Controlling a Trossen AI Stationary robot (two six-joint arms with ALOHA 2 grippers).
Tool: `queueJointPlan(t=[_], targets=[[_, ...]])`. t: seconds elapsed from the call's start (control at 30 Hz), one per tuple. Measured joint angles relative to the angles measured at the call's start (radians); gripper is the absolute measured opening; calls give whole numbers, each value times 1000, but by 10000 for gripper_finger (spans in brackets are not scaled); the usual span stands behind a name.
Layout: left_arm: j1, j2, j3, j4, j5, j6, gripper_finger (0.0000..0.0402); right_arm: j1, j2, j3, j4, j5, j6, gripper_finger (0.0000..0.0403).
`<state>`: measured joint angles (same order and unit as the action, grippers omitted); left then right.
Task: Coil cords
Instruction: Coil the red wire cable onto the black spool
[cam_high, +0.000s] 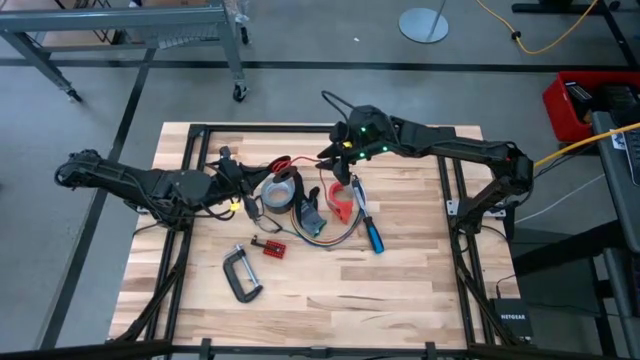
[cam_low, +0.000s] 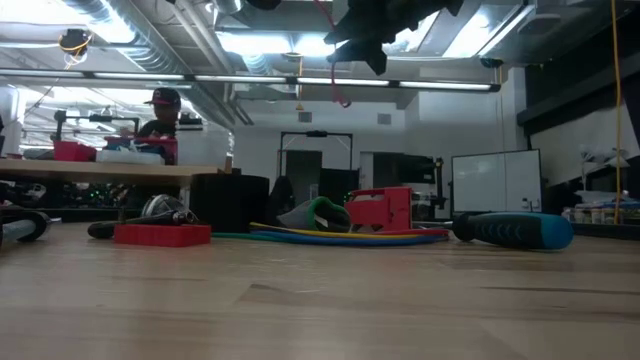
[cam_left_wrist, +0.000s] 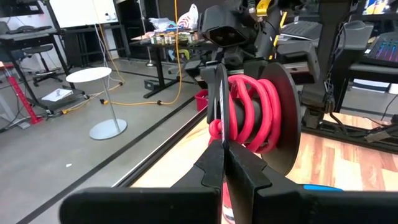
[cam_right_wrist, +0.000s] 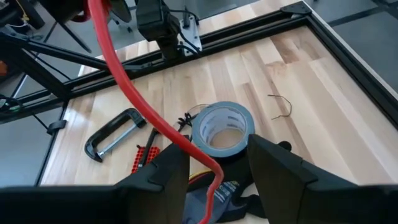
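My left claw (cam_left_wrist: 222, 146) has its 2 fingers pressed together, and the rim of the red cord's black spool seems to be nipped at their tips. Straight ahead of it and very near, the cord bunches into several loops around the spool. That claw hangs high above the table with its fingers spread, and the cord drops through the gap between them without being gripped. The free length runs from 1 claw to the other, so its long axis lies along the line between them. My judgement is that the next turn depends on the right claw carrying that length around the loops while the left keeps the spool. The second cord (cam_high: 322, 237), orange, green and purple, lies flat on the table below the right claw and is nearer to it than to the left. The grey tape roll (cam_right_wrist: 222, 127) sits beneath the left claw, just beside a crumpled glove (cam_high: 308, 212). The blue-handled screwdriver (cam_high: 370, 232) and the C-clamp (cam_right_wrist: 115, 132) lie farther out, and a sagging loop could snag on any of them.
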<state>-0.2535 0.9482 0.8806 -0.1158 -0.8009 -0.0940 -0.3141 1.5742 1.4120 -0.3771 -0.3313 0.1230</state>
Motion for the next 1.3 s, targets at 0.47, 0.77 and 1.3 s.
queueJointPlan(t=[0.47, 0.77, 1.3], targets=[[0, 0, 0, 1, 0, -3, 0, 0, 0, 0, 29, 7, 2, 165], [0, 0, 0, 1, 0, -3, 0, 0, 0, 0, -38, 7, 3, 143], [0, 0, 0, 1, 0, -10, 0, 0, 0, 0, -14, 6, 2, 5]])
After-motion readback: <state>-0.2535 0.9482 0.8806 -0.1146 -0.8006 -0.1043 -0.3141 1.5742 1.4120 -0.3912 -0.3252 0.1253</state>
